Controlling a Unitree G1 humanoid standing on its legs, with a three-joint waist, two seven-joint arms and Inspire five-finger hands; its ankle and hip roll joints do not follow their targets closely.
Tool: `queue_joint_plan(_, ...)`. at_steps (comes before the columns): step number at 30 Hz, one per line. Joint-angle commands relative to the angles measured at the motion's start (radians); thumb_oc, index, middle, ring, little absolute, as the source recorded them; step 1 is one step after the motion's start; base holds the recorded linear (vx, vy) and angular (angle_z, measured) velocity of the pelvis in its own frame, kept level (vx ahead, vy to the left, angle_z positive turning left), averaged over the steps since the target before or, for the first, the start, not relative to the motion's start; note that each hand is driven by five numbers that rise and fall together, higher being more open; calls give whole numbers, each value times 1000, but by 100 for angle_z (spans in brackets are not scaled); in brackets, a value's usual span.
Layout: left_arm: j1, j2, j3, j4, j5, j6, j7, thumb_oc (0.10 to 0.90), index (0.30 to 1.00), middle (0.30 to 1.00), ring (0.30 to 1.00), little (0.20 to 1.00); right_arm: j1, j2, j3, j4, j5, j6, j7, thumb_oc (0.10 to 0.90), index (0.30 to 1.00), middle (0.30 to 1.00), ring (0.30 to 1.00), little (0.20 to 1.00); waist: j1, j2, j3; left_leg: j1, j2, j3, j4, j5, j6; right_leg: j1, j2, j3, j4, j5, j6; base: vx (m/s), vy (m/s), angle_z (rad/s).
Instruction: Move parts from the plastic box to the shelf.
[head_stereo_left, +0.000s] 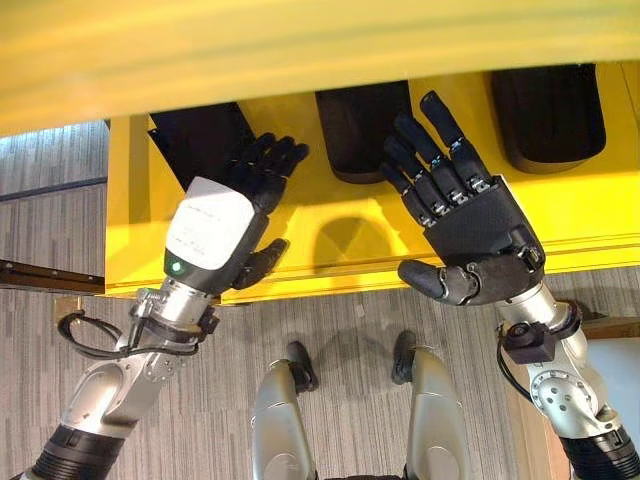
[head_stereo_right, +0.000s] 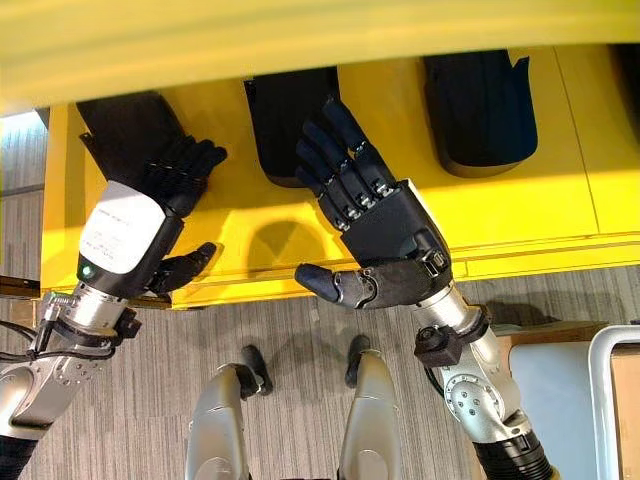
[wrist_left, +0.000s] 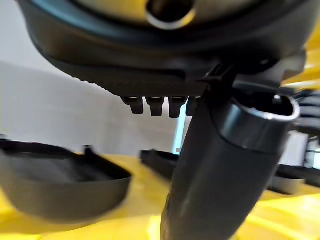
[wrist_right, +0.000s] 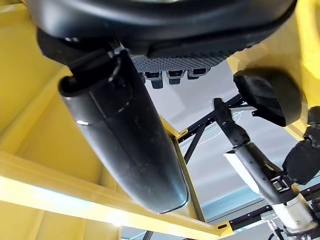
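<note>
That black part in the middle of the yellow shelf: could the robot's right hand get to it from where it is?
Probably yes. The right hand hovers open over the yellow shelf, fingertips beside the middle black part, with nothing between them.

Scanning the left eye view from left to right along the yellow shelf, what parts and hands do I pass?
Left black part under the left hand → middle black part → right hand, fingers straight → right black part.
</note>
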Motion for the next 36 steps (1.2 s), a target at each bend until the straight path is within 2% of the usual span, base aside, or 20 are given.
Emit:
queue_joint_plan(1,-46,46,32,-58,-24,39,116,900,1000,1000,1000,1000,-98,63,-26,-92,21,-54,38,900,1000,1000,1000,1000,-2,-22,-55,82,41,26,-36,-31,-28,69,-71,-7,20,-46,100,0,0,0)
queue_joint_plan(5,-36,34,37,-25,-40,44,79,900,1000,1000,1000,1000,-100,70,-28,-96,12,-49,29,900,1000,1000,1000,1000,1,-23,-54,76,41,22,-34,-31,-27,63,-70,-4,23,-47,99,2,-3,-1)
queue_joint_plan(6,-27,19,24,-25,-52,61,31,900,1000,1000,1000,1000,-100,69,-29,-100,10,-52,20,900,1000,1000,1000,1000,1,-24,-52,74,40,22,-33,-34,-26,61,-70,-4,24,-47,99,4,-16,-4)
queue_joint_plan(11,-32,1,-17,-9,-31,124,-47,900,1000,1000,1000,1000,-100,72,-33,-100,11,-52,20,900,1000,1000,1000,1000,-1,-27,-48,70,41,23,-31,-36,-25,60,-67,-5,24,-48,101,0,0,0)
queue_joint_plan(17,-38,-1,-52,5,8,142,-87,900,1000,1000,1000,1000,-96,71,-35,-101,12,-57,27,900,1000,1000,1000,1000,-3,-29,-44,68,41,26,-32,-37,-24,59,-65,-4,19,-46,102,0,0,0)
queue_joint_plan(25,-65,11,-117,28,57,242,-210,900,1000,1000,1000,1000,-101,66,-39,-89,21,-64,35,900,1000,1000,1000,1000,-9,-30,-42,70,44,32,-35,-37,-25,62,-66,-7,13,-42,106,0,0,0)
queue_joint_plan(36,-92,23,-161,54,98,345,-354,900,1000,1000,1000,1000,-108,59,-53,-84,31,-56,41,900,1000,1000,1000,1000,-17,-29,-42,73,47,36,-36,-37,-25,64,-63,-6,6,-38,108,0,0,0)
